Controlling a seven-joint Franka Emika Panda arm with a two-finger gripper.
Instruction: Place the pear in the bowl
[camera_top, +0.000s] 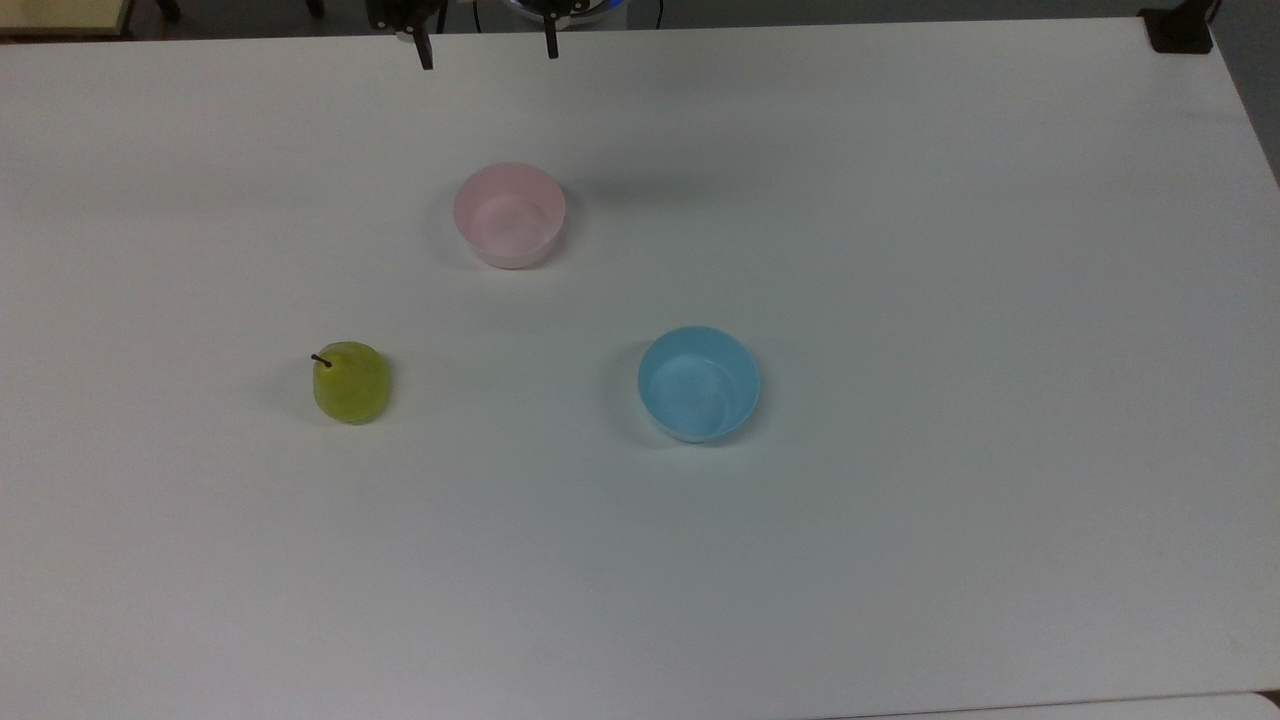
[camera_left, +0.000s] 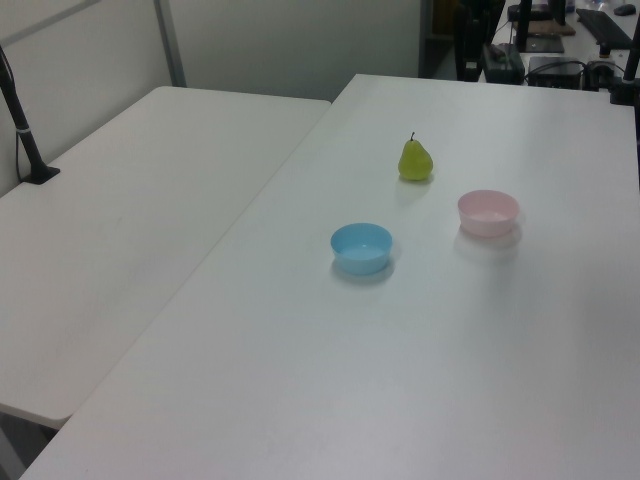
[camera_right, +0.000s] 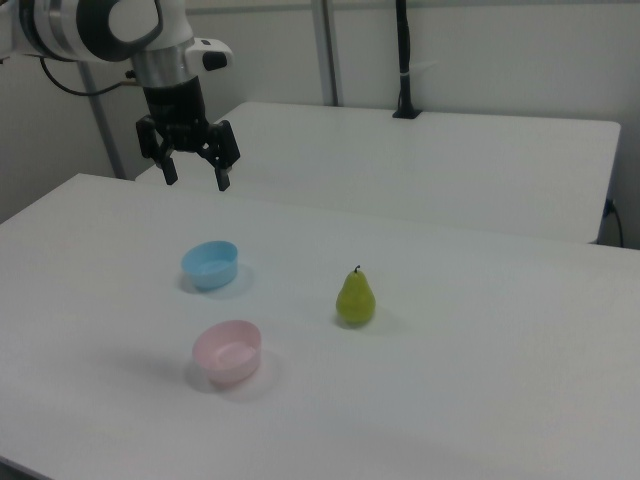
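Observation:
The yellow-green pear (camera_top: 351, 381) (camera_left: 415, 160) (camera_right: 356, 297) stands upright on the white table, stem up, at the top view's left. The pale pink bowl (camera_top: 509, 215) (camera_left: 488, 212) (camera_right: 228, 351) sits empty, up and to the right of the pear in the top view. My gripper (camera_top: 489, 48) (camera_right: 197, 178) hangs open high above the table at the top view's upper edge, well apart from both, with nothing between its fingers.
A light blue bowl (camera_top: 699, 383) (camera_left: 361, 247) (camera_right: 210, 264) stands empty right of the pear in the top view. A second white table (camera_left: 120, 220) adjoins at the left view's left, with a black post (camera_left: 25, 130) clamped to it.

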